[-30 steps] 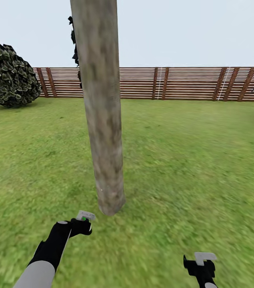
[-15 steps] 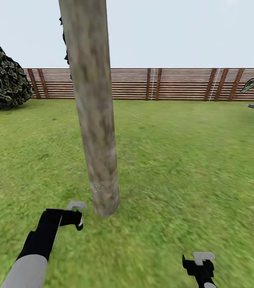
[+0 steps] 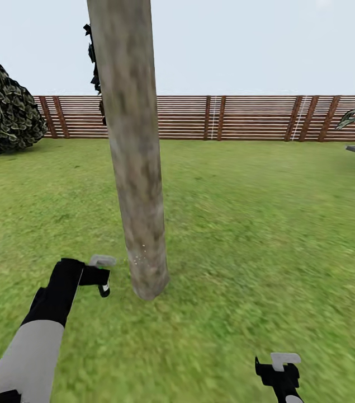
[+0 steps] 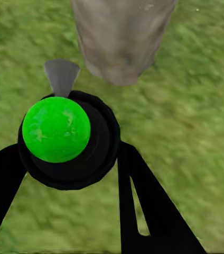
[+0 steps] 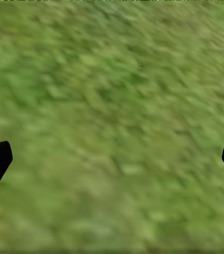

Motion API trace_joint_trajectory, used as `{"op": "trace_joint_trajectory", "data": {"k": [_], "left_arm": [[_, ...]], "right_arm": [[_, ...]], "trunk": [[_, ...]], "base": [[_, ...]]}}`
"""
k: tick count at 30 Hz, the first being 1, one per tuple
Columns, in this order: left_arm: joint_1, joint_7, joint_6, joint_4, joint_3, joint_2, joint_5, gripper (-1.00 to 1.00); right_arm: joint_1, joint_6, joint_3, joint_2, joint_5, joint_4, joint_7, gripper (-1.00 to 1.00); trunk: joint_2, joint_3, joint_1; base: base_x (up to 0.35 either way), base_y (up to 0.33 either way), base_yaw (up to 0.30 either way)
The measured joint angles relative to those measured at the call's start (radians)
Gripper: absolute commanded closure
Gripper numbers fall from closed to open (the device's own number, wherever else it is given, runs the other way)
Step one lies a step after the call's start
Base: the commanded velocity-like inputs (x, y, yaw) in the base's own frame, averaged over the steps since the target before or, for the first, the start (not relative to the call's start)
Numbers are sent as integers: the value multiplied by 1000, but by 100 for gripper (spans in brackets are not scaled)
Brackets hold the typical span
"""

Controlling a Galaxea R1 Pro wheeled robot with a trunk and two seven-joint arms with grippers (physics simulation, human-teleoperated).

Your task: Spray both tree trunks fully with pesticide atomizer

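While the left gripper (image 3: 103, 278) clamps the pesticide atomizer (image 4: 64, 138) — green cap, black body, grey nozzle — it sits at lower left of the head view, just beside the base of the tree trunk (image 3: 134, 157), nozzle aimed at the bark. That trunk rises from the lawn (image 3: 255, 224) left of centre. At bottom right, the right gripper (image 3: 280, 374) hangs over grass — fingers spread, empty. A slatted fence (image 3: 238, 116) crosses the background.
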Motion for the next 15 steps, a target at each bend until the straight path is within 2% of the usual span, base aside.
{"op": "trace_joint_trajectory", "data": {"k": [2,4,7,8,9,10,11,13,14,15], "left_arm": [[0,-3,4,3,-12,-3,14,100],[-4,-57,8,4,-68,-22,27,100],[-8,-108,1,4,-81,-12,5,100],[-9,-113,-1,4,-79,6,-5,100],[-9,-118,1,5,-76,51,-1,100],[-8,-119,-5,4,-75,87,-14,100],[-6,-120,0,4,-76,108,-2,100],[-1,-121,4,2,-79,118,7,100],[1,-121,9,-4,-84,111,14,100],[-4,-122,20,-6,-87,92,19,100]], "right_arm": [[0,0,0,0,0,0,0,-100],[0,0,0,-1,0,0,0,-100],[0,0,0,-3,0,0,0,-100],[0,0,0,-3,0,0,0,-100],[0,0,0,-3,0,0,0,-100],[0,0,0,-3,0,0,0,-100],[0,0,0,-3,0,0,0,-100],[0,0,1,-3,0,0,0,-100],[0,0,1,-2,0,0,0,-100],[0,0,1,-1,0,0,0,-100]], "trunk": [[0,0,0],[0,1,0],[0,3,0],[0,3,0],[0,4,0],[0,4,0],[0,4,0],[0,5,0],[0,5,0],[0,5,0]], "base": [[0,0,-183],[0,0,-248],[0,0,-261],[0,0,-264],[0,0,-263],[0,0,-203],[0,0,-130],[0,0,-55],[0,0,-14],[0,0,-9]]}}
